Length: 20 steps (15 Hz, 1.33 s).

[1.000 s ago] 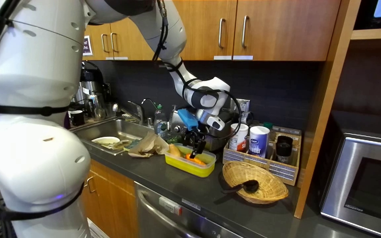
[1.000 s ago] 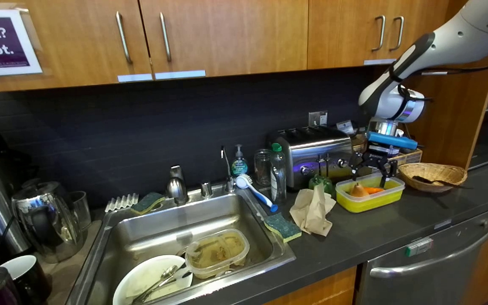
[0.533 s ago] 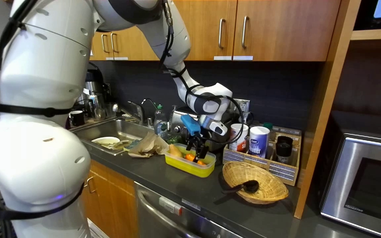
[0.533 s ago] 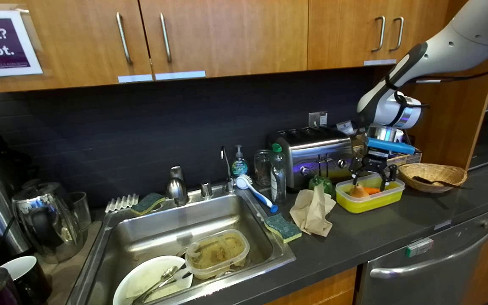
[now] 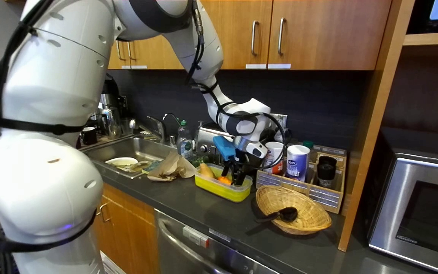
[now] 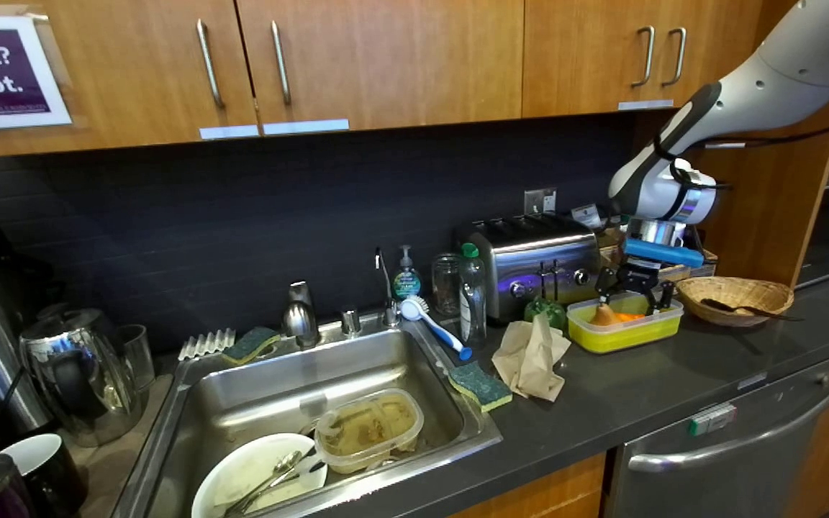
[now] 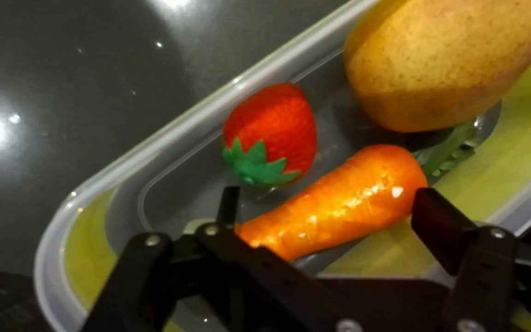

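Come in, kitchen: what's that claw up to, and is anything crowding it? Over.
Gripper: jaws spread wide, grip unconfirmed. Between them: carrot, in the yellow container. Crowding: strawberry and pear, close by.

Kitchen: steel sink (image 6: pixel 299 392), toaster (image 6: pixel 551 266), microwave (image 5: pixel 416 213), steel-fronted dishwasher (image 6: pixel 745 478), wooden cupboards (image 6: pixel 400 65) over dark counter (image 6: pixel 645 403).

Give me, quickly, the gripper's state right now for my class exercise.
Gripper: open, jaws wide apart with the carrot between them; whether they touch it cannot be told.
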### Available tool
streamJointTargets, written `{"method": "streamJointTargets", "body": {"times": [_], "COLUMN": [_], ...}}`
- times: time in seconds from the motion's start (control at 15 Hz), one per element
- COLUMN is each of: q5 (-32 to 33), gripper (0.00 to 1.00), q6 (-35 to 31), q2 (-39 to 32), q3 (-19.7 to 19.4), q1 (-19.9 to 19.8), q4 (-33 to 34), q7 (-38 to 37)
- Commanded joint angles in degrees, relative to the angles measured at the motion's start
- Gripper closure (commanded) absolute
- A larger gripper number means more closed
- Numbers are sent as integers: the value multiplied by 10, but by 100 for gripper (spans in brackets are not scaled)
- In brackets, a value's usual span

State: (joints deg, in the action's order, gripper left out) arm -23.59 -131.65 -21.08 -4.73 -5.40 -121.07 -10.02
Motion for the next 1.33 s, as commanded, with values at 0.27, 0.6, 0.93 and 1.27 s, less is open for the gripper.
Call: {"method": "streamJointTargets", "body": {"times": [0.27,0.6,0.93,1.27], "q5": [11,10,11,14], "gripper": [65,78,87,88], "q6": [-8,-5,-6,-10], "q2": [-15,-18,-16,-13], "q3": [1,1,1,-1], "q1": [-4,-5,-4,-1], "q4": [23,29,29,26], "q7": [-6,-5,-8,-20]}}
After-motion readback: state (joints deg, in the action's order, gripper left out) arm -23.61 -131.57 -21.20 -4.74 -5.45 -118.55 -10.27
